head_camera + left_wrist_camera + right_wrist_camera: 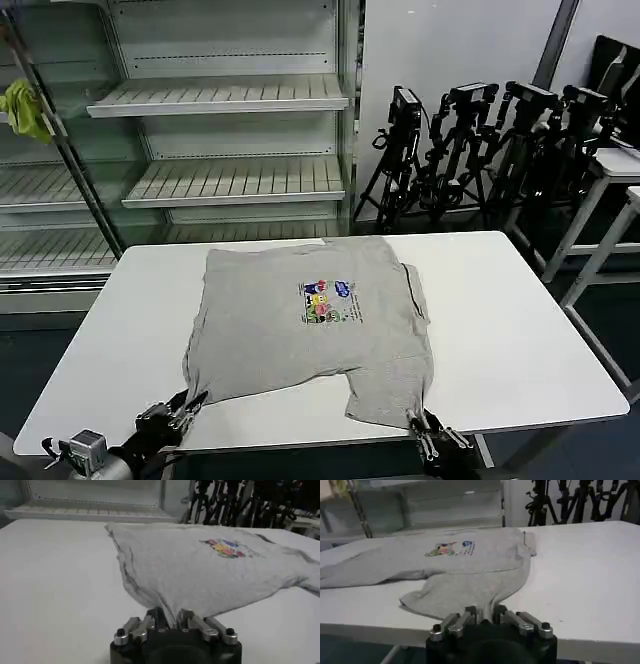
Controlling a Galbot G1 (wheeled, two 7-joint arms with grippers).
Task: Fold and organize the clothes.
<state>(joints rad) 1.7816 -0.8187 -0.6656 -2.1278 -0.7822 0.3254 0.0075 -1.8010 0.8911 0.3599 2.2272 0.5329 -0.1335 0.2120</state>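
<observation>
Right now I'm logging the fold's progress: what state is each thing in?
T-shirt: flat on the table, print up, near edge pinched at two spots.
Left gripper: fingers shut on the shirt's near corner.
Right gripper: fingers shut on the shirt's near edge.
Table: white, shirt spread across it.

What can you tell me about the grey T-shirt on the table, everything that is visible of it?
The grey T-shirt is light grey, soft cotton by its look, with short sleeves and a small multicolour chest print. It lies print side up on the white table, partly rumpled, the right side spread out. Its two near corners reach the table's front edge, where the left gripper and the right gripper are each shut on the cloth.
</observation>
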